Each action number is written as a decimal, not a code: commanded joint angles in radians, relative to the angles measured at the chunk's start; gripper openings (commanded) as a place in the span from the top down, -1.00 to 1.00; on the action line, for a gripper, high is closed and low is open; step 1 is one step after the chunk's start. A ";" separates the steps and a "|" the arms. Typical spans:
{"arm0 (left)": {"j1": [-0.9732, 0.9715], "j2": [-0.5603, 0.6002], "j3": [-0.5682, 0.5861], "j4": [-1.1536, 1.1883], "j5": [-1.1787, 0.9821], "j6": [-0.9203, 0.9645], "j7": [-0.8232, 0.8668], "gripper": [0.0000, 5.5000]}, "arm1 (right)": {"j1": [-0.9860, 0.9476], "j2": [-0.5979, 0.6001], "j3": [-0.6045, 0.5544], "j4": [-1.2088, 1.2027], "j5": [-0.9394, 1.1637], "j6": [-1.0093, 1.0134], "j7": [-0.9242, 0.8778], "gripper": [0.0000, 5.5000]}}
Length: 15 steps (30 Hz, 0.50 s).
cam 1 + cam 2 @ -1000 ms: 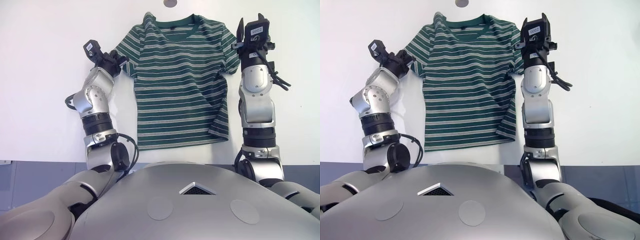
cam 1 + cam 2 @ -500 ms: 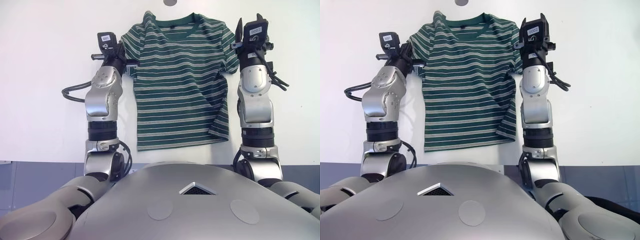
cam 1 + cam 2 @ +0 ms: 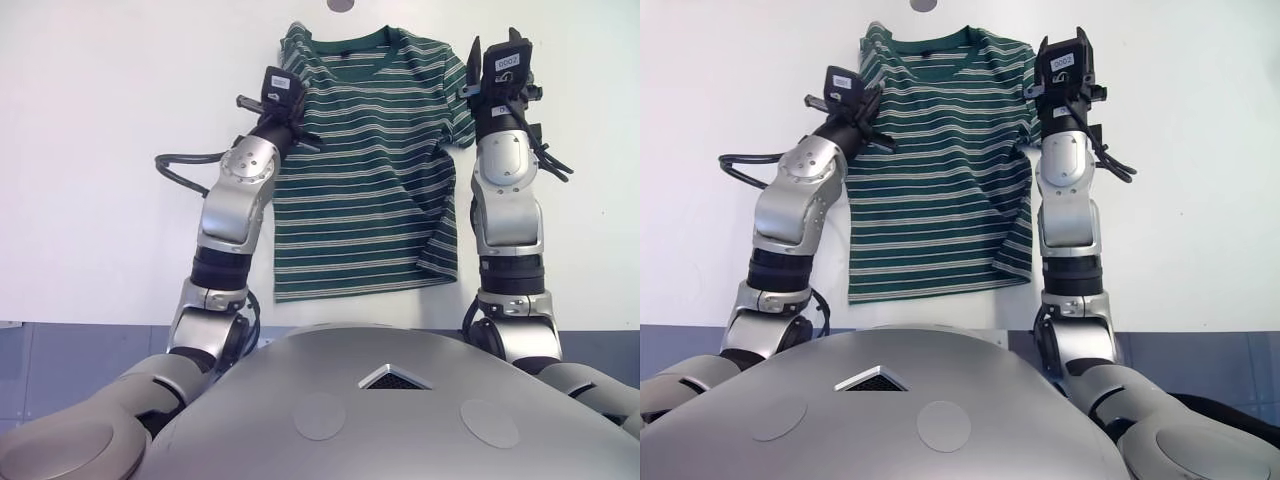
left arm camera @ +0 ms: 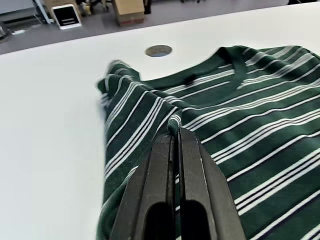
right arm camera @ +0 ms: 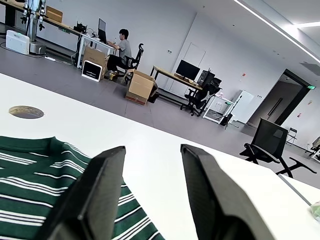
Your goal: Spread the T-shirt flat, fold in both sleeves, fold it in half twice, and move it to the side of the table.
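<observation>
Green white-striped cotton T-shirt [image 3: 370, 180] lies on white tabletop [image 3: 100, 150]; left claw [image 4: 175, 131] clenched on its left sleeve [image 4: 135, 105] over the chest; right claw [image 5: 152, 150] released above right sleeve [image 3: 455, 110]

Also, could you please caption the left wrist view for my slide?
Left end effector shut on the striped T-shirt sleeve.

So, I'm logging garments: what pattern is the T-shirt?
T-shirt: dark green with thin white stripes, clearest in the left eye view.
</observation>
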<state>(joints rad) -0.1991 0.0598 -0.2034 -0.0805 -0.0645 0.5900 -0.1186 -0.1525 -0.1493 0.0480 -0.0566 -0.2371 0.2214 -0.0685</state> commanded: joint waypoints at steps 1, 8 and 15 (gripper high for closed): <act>-0.007 -0.009 -0.017 0.014 0.017 0.011 -0.005 0.99 | -0.026 0.000 0.003 0.006 -0.002 0.001 0.010 0.25; -0.012 0.012 -0.053 -0.015 0.013 0.036 -0.061 0.69 | -0.030 0.005 0.001 0.010 -0.004 -0.002 0.006 0.25; -0.049 -0.035 0.013 -0.097 -0.023 -0.061 -0.050 0.32 | -0.041 0.009 -0.038 0.031 0.034 0.010 0.009 0.25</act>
<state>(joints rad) -0.2048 0.0517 -0.2376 -0.1326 -0.0669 0.5875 -0.1828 -0.1602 -0.1467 0.0419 -0.0469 -0.2344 0.2193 -0.0622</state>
